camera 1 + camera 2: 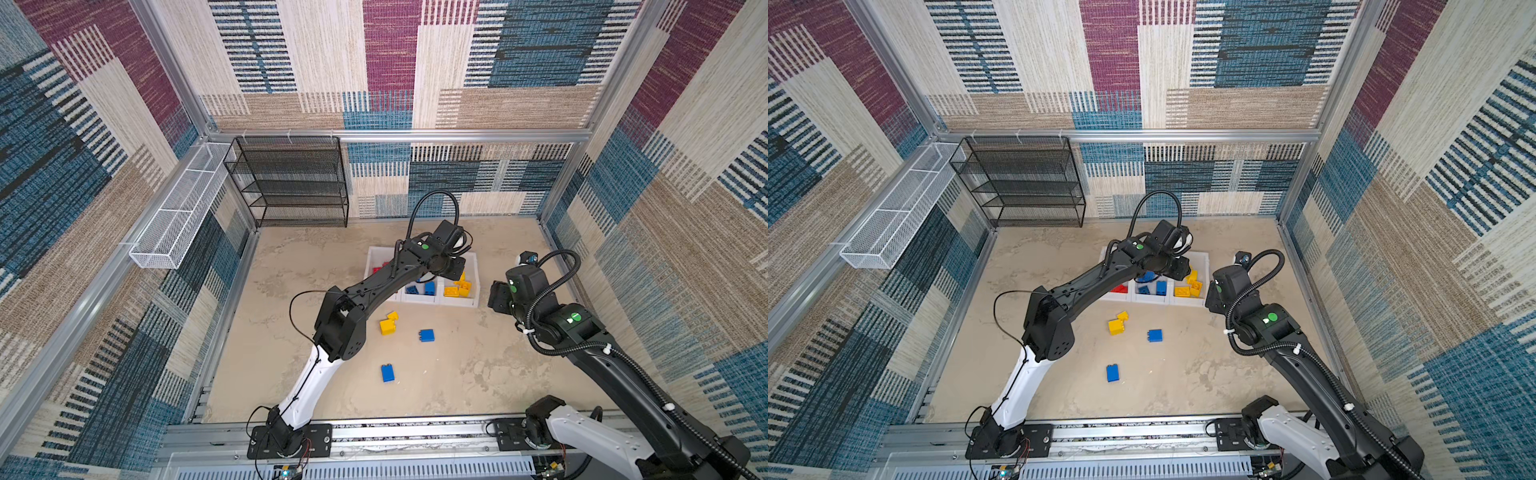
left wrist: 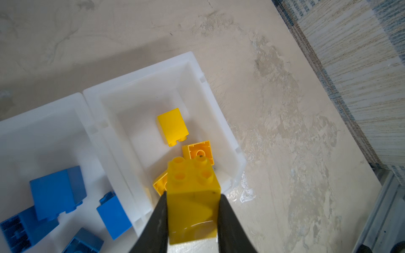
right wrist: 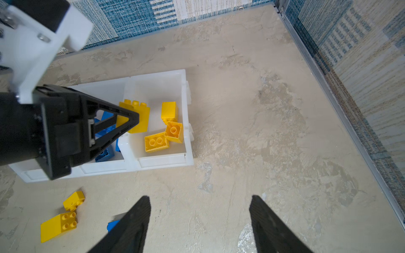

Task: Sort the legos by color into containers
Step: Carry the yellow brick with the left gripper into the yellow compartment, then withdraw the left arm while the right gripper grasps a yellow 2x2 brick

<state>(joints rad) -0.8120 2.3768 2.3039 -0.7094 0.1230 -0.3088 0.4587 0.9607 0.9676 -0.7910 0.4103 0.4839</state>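
Yellow brick [image 2: 192, 197], clamped in our left jaws, hangs over the yellow bin [image 2: 142, 76], close to the blue bin [image 2: 43, 114]; our right jaws stand apart, empty.

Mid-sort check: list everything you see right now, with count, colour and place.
Bins: three, white, in a row at the back of the table.
Red bricks: count hidden by the arm, red, left bin.
Blue binned bricks: at least four, blue, middle bin.
Yellow binned bricks: three, yellow, right bin.
Held brick: one, yellow, above the right bin.
Loose yellow bricks: two, yellow, side by side on the table in front of the bins.
Loose blue bricks: two, blue, apart on the table.
Rack: one, black mesh, back left.
Basket: one, white wire, left wall.
Left claw: one, black, shut on the held brick.
Right claw: one, black, open and empty, beside the bins.
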